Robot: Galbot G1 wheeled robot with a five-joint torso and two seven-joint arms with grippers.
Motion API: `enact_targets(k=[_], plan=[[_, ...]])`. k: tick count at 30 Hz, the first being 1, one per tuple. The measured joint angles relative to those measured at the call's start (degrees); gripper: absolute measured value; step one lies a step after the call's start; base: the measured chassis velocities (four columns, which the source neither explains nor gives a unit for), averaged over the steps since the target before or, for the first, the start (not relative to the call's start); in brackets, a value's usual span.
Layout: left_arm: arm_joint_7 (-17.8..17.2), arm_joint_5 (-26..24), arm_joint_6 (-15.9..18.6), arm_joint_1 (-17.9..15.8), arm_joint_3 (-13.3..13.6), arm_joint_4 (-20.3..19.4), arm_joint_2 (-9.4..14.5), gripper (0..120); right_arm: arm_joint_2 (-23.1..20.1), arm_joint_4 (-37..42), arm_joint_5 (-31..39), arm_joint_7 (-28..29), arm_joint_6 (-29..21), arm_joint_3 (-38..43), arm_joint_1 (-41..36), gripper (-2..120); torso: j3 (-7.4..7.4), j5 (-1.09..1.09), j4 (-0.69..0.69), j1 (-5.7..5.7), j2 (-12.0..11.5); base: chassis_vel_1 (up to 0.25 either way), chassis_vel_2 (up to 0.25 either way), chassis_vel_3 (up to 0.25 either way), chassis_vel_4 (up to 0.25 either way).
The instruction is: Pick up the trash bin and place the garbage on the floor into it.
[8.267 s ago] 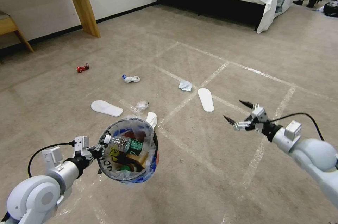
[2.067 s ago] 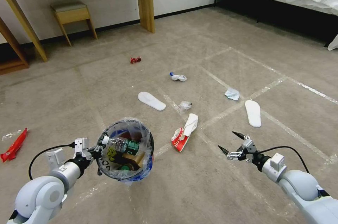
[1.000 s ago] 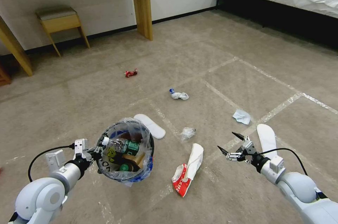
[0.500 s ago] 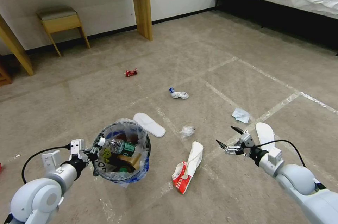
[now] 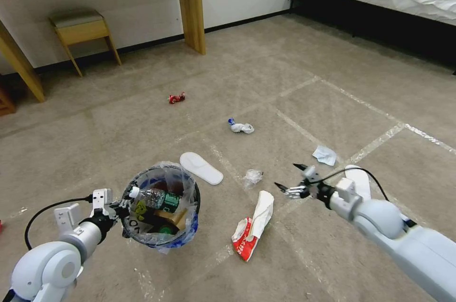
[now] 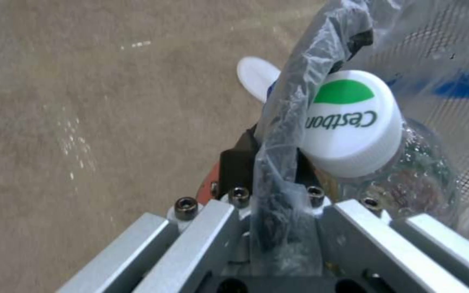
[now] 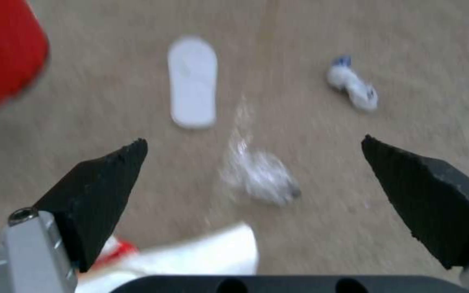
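The trash bin (image 5: 160, 207) hangs off the floor in the head view, pinched at its rim by the left gripper (image 5: 115, 208), so the pick-up looks done. Inside it lie a clear bottle (image 5: 152, 197) and other litter, so part of the collecting seems done too. On the floor there are 7 pieces left: a red-white carton (image 5: 251, 231), a crumpled clear wrapper (image 5: 252, 177), 2 white slipper soles (image 5: 201, 167) (image 5: 359, 179), a blue-white wad (image 5: 241, 127), a pale tissue (image 5: 325, 155) and a red wrapper (image 5: 176, 98). The right gripper (image 5: 289, 177) hovers spread wide, well above the floor near the carton and the clear wrapper.

In the left wrist view, the fingers (image 6: 234, 162) press together on the bin's rim and its plastic liner (image 6: 294, 122), beside the bottle's white cap (image 6: 348, 122).

In the right wrist view, the 2 black fingertips (image 7: 99, 183) stand far apart and empty, with the clear wrapper (image 7: 259, 173) between them and the carton (image 7: 191, 256) nearest.
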Motion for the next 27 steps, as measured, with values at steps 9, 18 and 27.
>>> enact_targets(k=[9,18,27], plan=[[1.17,-1.02,-0.54,-0.82,-1.73,2.13,0.82,1,4.33,-14.96,-14.26,-15.83,0.85,-25.63,24.78,100,0.02,0.13,-0.05,0.01,-0.01,0.000,0.000,0.000,0.000],[1.77,-2.87,-1.15,-1.15,-5.20,3.32,1.22,1,20.98,-32.36,-25.52,-44.61,5.27,-50.36,48.61,100,0.00,0.03,-0.03,0.00,0.00,0.000,0.000,0.000,0.000],[2.35,-3.17,-1.73,-0.96,-6.00,3.97,0.65,1,22.99,-38.58,-31.51,-49.23,8.26,-50.34,46.17,100,0.00,0.06,-0.07,0.00,-0.01,0.000,0.000,0.000,0.000]])
